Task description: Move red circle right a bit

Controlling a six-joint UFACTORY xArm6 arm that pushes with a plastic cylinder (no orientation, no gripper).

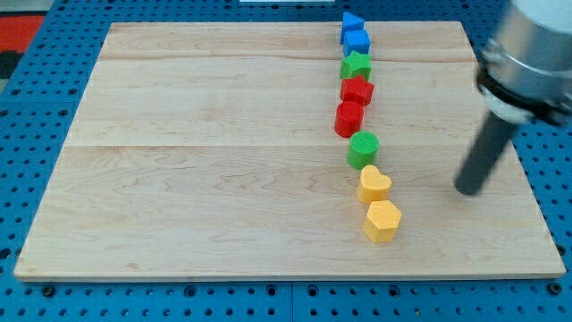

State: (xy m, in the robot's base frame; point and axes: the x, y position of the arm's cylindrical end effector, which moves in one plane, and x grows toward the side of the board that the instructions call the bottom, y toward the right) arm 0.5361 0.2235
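Observation:
The red circle (349,118) lies in a near-vertical line of blocks right of the board's centre. Above it are a red star (357,90), a green star (356,65), a blue cube (357,41) and a blue triangle (351,22). Below it are a green circle (363,149), a yellow heart (374,185) and a yellow hexagon (382,220). My tip (467,190) rests on the board at the view's right, well to the right of and below the red circle, touching no block.
The wooden board (214,161) lies on a blue perforated base (286,304). The arm's grey body (527,54) hangs over the board's upper right corner.

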